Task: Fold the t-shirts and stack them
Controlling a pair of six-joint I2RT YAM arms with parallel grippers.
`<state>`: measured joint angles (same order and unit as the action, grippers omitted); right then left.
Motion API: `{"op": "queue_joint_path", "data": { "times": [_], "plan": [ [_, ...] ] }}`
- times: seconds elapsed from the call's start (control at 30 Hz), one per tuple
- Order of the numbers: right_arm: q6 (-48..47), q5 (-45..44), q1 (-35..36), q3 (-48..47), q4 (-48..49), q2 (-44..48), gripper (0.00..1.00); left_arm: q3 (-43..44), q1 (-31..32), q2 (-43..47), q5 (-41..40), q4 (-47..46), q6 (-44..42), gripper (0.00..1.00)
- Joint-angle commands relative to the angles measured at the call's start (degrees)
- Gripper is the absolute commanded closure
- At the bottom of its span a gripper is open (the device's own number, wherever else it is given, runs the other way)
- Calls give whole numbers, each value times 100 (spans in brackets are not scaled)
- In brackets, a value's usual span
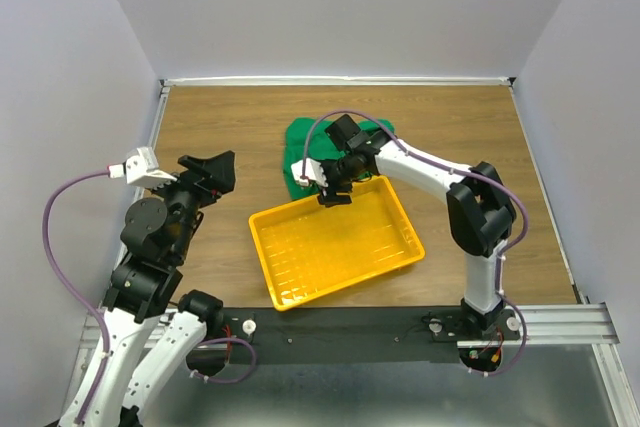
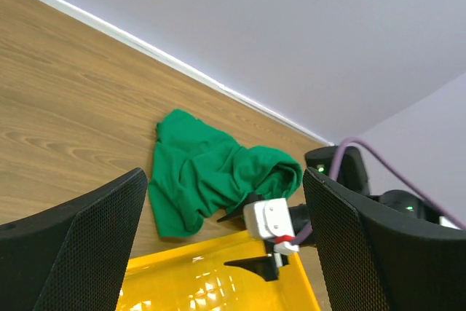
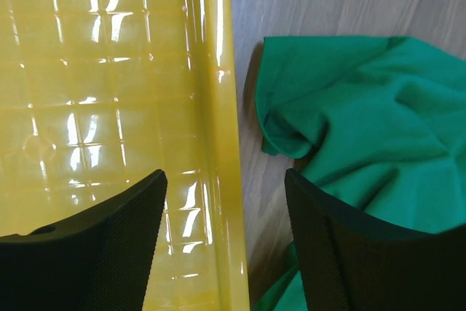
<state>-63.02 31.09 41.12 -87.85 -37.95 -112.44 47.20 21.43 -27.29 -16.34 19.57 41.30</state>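
Right tool (image 1: 334, 189): jaws apart, holding nothing. In its wrist view the right tool (image 3: 224, 180) hangs over the far rim of the yellow tray (image 3: 218, 71), with one finger over the tray floor and the other over the cloth side. We can't tell how high it sits above that rim.

Left tool (image 1: 214, 173): also spread and empty. It is held up near the left edge of the tabletop (image 1: 220, 117), aimed across at the cloth and well apart from it.

The green t-shirt (image 1: 302, 142) is a crumpled heap near the middle of the far edge of the tabletop, just beyond the tray's far rim. The right wrist view shows a strip of bare wood between the t-shirt (image 3: 364, 107) and the rim. Further along it may touch the rim, but that part is too poorly seen to say. No sleeve, hem or collar reads clearly, so we judge that folding hasn't started. The tray holds nothing.

Risks from here:
- If the right tool drops and closes where it hangs, it could clamp or knock the tray rim and shove the tray instead of taking cloth.
- A blind pinch into the heap would likely catch several layers, so the shirt lifts as a wad and won't spread flat.
- Dragging the cloth toward the near edge could snag it on the rim.
- The left tool reaching in crosses the right arm's space, so the two could collide.
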Motion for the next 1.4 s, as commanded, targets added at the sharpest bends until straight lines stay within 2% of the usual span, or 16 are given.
{"op": "queue_joint_path", "data": {
  "times": [0.0, 0.07, 0.23, 0.3, 0.37, 0.5, 0.6, 0.67, 0.7, 0.8, 0.93, 1.07, 1.13, 1.23, 1.3, 1.37],
  "plan": [
    [185, -437, 10, 40, 174, -382, 33, -79, -34, 162, -370, 231, 194, 5],
    [290, -560, 10, -3, 192, -515, 40, -9, -34, 206, -466, 240, 177, 5],
    [501, -412, 27, -100, 201, -560, 74, 324, -34, 215, -554, 214, -86, 5],
    [563, -358, 45, -92, 192, -472, 92, 439, -42, 224, -555, 135, -174, 6],
    [791, -227, 80, -56, 192, -305, 100, 606, -34, 241, -572, 73, -324, 6],
    [1861, 63, 133, -231, 192, -120, 99, 887, -34, 285, -581, -181, -509, 6],
    [3816, 222, 177, -976, 201, -321, 99, 1098, -34, 303, -581, -365, -579, 6],
    [4663, 108, 212, -1425, 262, -523, 100, 1247, -42, 303, -564, -454, -623, 6],
    [5468, -153, 247, -1889, 306, -820, 100, 1352, -34, 312, -581, -507, -658, 6],
    [6827, -754, 343, -2393, 481, -1262, 99, 1537, -34, 321, -634, -533, -746, 6],
    [8222, -2726, 607, -3418, 702, -1936, 99, 1810, -34, 391, -791, -463, -790, 6],
    [9166, -3144, 669, -4606, 719, -2989, 99, 1933, -25, 382, -862, -288, -694, 6],
    [9431, -3512, 739, -5573, 789, -3379, 99, 1933, -25, 382, -854, -191, -597, 7],
    [9999, -3872, 801, -6041, 1532, -3890, 100, 1828, -34, 435, -845, -129, -360, 8],
    [10404, -4032, 809, -6042, 2018, -4101, 69, 1740, -25, 496, -836, -164, -167, 9],
    [10652, -3779, 792, -6138, 2677, -4250, 52, 1626, -25, 584, -862, -156, -70, 9]
  ]
}}
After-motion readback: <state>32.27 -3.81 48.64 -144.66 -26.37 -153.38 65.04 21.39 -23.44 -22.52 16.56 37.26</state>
